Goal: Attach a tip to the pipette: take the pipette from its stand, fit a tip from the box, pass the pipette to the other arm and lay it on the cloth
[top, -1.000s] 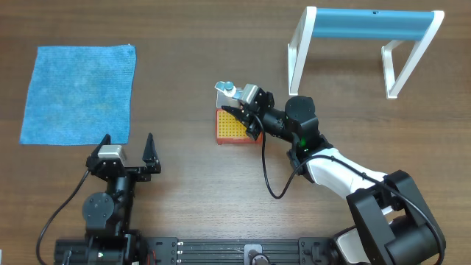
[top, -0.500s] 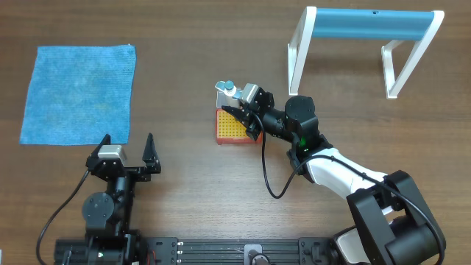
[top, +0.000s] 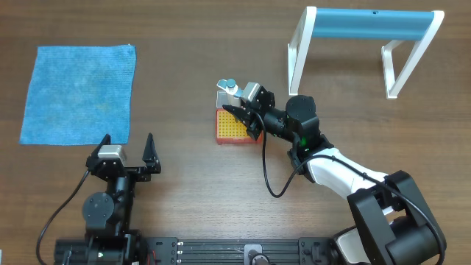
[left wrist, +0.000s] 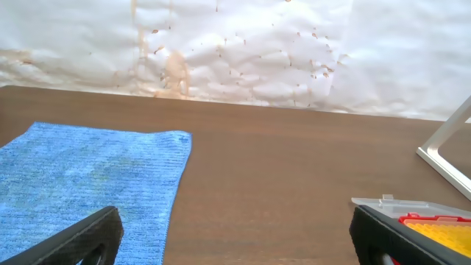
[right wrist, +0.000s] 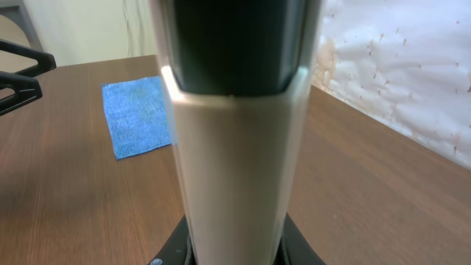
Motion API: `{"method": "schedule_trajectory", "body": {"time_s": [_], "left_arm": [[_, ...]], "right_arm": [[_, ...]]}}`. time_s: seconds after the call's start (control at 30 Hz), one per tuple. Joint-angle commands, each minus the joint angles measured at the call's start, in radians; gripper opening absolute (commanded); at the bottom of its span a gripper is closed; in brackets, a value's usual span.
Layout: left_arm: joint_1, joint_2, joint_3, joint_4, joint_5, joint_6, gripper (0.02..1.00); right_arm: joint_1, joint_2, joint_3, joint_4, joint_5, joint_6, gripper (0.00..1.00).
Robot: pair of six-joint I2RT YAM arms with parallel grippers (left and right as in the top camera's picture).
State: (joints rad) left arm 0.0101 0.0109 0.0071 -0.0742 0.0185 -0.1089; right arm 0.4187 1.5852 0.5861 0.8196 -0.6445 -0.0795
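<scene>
The pipette (top: 229, 90) is seen clamped in the right tool (top: 245, 118), which is closed on its pale body near the middle of the wooden desk (top: 184, 199). From above, the pipette's blue-capped head is shown just past the far edge of the tip box (top: 234, 127), a small orange box with a yellow grid of tips, and the tool's black fingers are seen across that box. Whether the pipette's lower end is touching the tips cannot be told. In the right wrist view the pipette's body is pictured up close, white below and dark above, running up the centre of the picture.

The left tool (top: 128, 140) is held spread wide, with nothing between its two black fingers (left wrist: 81, 239), well above the desk near the left arm's base. It is placed just beside the near right corner of the blue cloth (top: 79, 94). The cloth is laid flat at the far left of the desk, well apart from the tip box and the pipette.

The pipette stand (top: 368, 29), a white frame topped by a blue bar, is set at the far right of the desk, beyond the right arm. A black cable (top: 266, 177) is looped down from the right arm's wrist across the desk. Behind the desk a white, crumpled wall covering (left wrist: 243, 51) with brownish marks is shown.
</scene>
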Motion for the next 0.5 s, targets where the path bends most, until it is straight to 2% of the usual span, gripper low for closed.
{"method": "schedule_trajectory", "body": {"time_s": [0.03,0.5], "left_arm": [[-0.005,-0.007,-0.002,-0.007,-0.018,0.013,0.998],[-0.005,-0.007,-0.002,-0.007,-0.018,0.013,0.998]], "right_arm": [[-0.006,-0.017,-0.009,-0.019,0.008,0.023,0.077],[-0.006,-0.017,-0.02,-0.06,0.009,0.014,0.077]]}}
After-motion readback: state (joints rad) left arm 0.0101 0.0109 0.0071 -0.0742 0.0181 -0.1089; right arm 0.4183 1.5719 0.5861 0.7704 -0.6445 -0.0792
